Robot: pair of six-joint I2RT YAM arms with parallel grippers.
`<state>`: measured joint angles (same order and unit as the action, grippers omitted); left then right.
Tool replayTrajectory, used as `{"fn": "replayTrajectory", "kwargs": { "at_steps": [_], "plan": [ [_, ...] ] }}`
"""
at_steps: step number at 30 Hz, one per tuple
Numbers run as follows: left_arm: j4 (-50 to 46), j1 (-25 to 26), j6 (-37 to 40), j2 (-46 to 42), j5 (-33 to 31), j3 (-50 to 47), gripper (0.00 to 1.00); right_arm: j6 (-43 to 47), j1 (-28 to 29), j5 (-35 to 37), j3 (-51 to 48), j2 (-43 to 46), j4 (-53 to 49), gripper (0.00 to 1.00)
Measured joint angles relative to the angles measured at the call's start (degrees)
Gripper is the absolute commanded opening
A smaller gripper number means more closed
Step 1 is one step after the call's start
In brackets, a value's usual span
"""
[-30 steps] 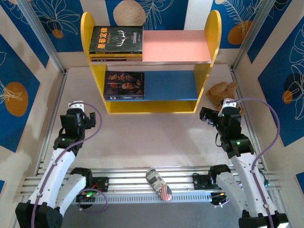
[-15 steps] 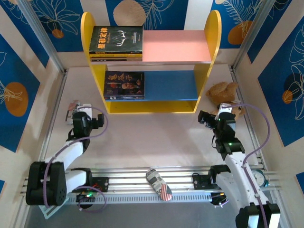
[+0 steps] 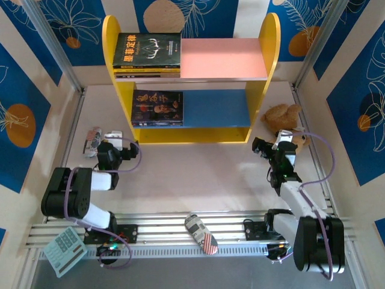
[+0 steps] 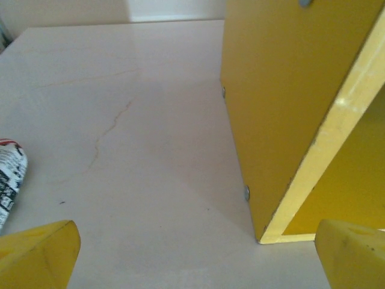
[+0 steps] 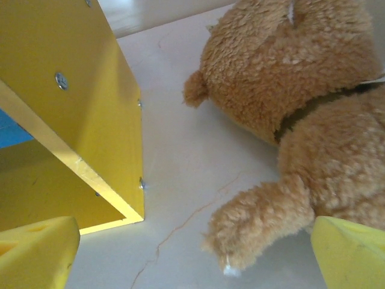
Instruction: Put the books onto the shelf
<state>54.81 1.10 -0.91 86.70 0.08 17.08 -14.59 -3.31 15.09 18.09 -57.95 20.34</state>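
- The books (image 3: 147, 51) are in neither of my pincers; all that I can see lie on the shelf (image 3: 274, 48), in the upper middle of the overhead frame.
- My left pincer (image 3: 107, 137) sits at middle left of the overhead frame, jaws spread wide with nothing between them. In my left wrist view (image 4: 195, 256) its yellow pads (image 4: 36, 253) fill the two bottom corners, with bare table (image 4: 120, 120) between.
- My right pincer (image 3: 281, 139) sits at middle right, jaws just as wide and also empty. In my right wrist view (image 5: 195, 253) its foam pads (image 5: 36, 250) again fill the bottom corners.
- Just left of my left pincer lies a small flag-printed object (image 3: 91, 137); its end shows at the left edge of my wrist view (image 4: 9, 177).
- Just above my right pincer lies a tan plush bear (image 3: 281, 114), large at the upper right of my wrist view (image 5: 301, 90), its paw low between my pads.
- The shelf's yellow side panels stand near both pincers: upper right in the left wrist view (image 4: 283, 90), upper left in the right one (image 5: 90, 102).
- On the pink top board (image 3: 222, 57) a stack of books lies at the left end, a black cover with gold title uppermost.
- On the blue lower board (image 3: 216, 108) a dark portrait book (image 3: 157, 108) lies flat at the left end.
- At bottom centre a printed can (image 3: 201, 233) rests on the rail; at lower left lies a calculator (image 3: 65, 250).
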Motion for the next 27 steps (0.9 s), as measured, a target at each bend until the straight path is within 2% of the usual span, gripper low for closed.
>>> {"fn": "replayTrajectory", "kwargs": {
  "at_steps": [5,17,23,27],
  "plan": [
    [2.78,0.00,0.48,2.95,2.05,0.09,1.00,1.03,-0.09,-3.65,0.04,-7.50,6.78,0.99],
    [0.02,0.04,1.49,2.95,2.69,3.04,1.00,3.74,-0.02,-9.51,0.17,-18.64,20.92,0.99],
    [-0.02,0.15,1.49,2.95,2.67,3.04,1.00,6.69,2.27,-11.61,0.35,-27.34,28.52,0.99],
    [-0.02,0.15,1.49,2.95,2.67,3.06,1.00,8.33,3.32,-13.03,2.58,-29.49,26.43,0.99]
  ]
}}
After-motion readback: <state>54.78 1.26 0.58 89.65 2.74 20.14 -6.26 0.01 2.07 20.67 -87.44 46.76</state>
